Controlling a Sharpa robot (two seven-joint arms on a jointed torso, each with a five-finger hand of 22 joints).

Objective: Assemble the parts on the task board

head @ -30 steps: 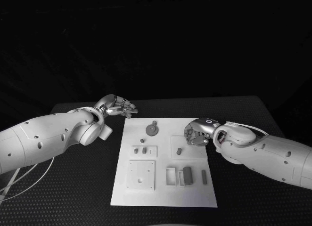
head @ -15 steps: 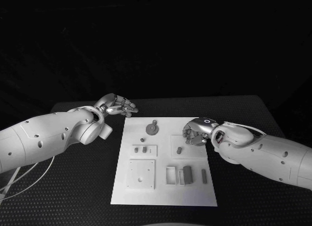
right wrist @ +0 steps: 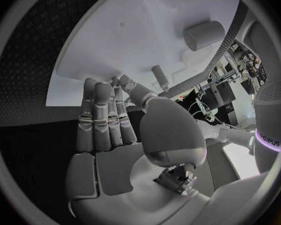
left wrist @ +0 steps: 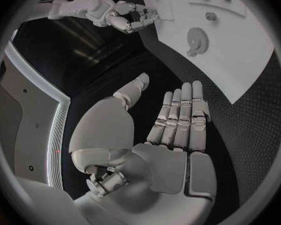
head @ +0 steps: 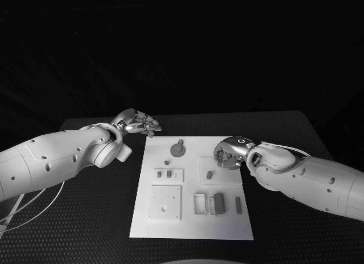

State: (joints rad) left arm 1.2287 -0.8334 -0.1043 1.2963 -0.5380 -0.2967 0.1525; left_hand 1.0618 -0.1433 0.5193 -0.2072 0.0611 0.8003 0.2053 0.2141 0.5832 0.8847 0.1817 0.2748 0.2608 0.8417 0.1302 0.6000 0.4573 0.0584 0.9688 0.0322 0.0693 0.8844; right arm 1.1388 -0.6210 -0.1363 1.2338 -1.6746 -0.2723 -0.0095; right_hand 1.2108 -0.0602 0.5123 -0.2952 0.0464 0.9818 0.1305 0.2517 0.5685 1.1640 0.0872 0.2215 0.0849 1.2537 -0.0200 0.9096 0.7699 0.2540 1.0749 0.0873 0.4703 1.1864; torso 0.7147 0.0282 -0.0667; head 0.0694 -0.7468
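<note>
No readable text, labels, brands or numbers anywhere but at the rim of the right wrist view; task board point(head: 192, 192) carries no print, parts on it are unmarked, both arms plain white with no legible lettering. Faint marking at the rim of the right wrist view reads 'sharpa'

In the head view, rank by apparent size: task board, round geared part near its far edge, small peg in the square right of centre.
1. Task board
2. Round geared part
3. Small peg
</note>
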